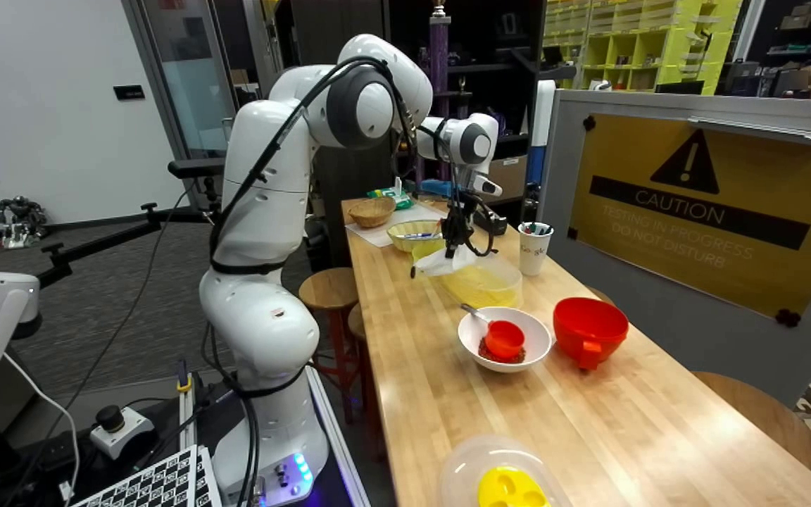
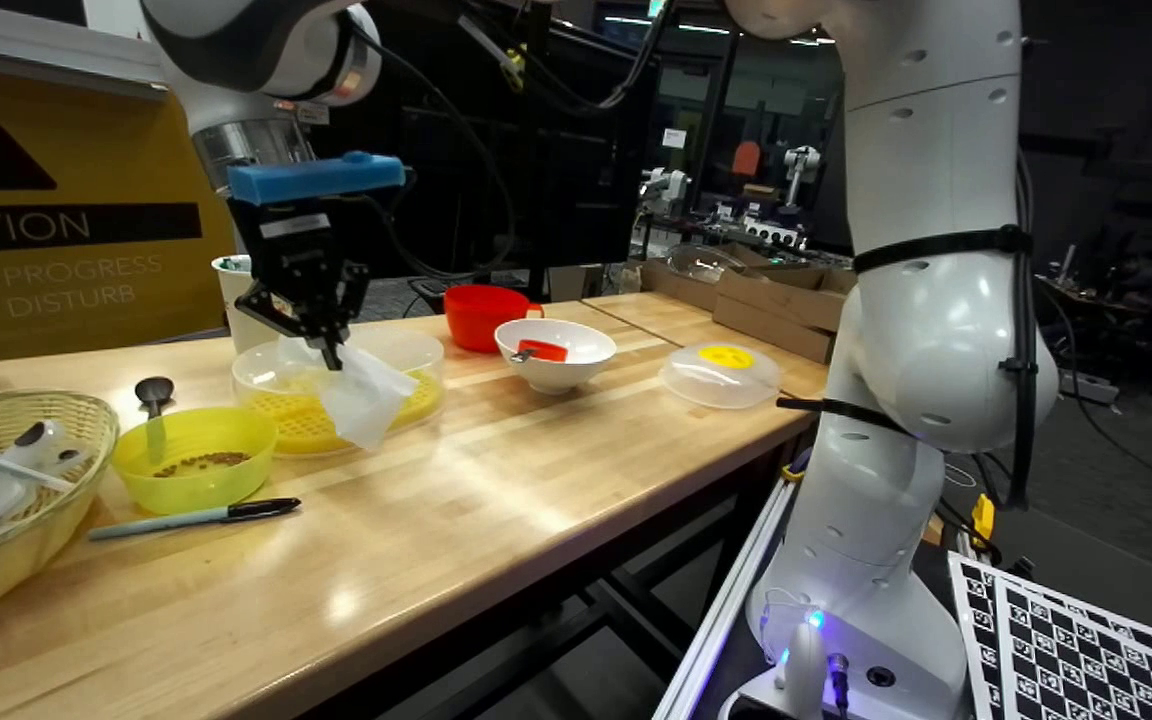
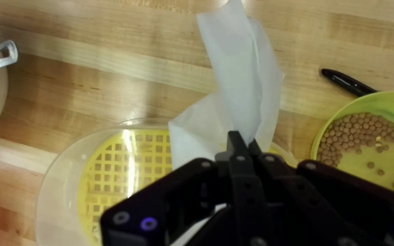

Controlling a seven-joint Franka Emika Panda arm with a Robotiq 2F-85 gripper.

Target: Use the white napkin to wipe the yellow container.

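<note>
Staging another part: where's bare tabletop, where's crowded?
Bare: tabletop between white bowl, red handled bowl and translucent dome; strip from white bowl to robot-side edge. Crowded: around yellow container: Google cup, yellow pellet bowl, marker, and tool holding white napkin.

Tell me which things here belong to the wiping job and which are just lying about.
For the job: white napkin, held in the fingers; yellow container.

Lying about: red bowl, white bowl, yellow bowl, marker, black spoon, white cup, pale basket, brown basket.

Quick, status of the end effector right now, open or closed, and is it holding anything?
End effector: closed, holding the white napkin pinched between its fingertips.
</note>
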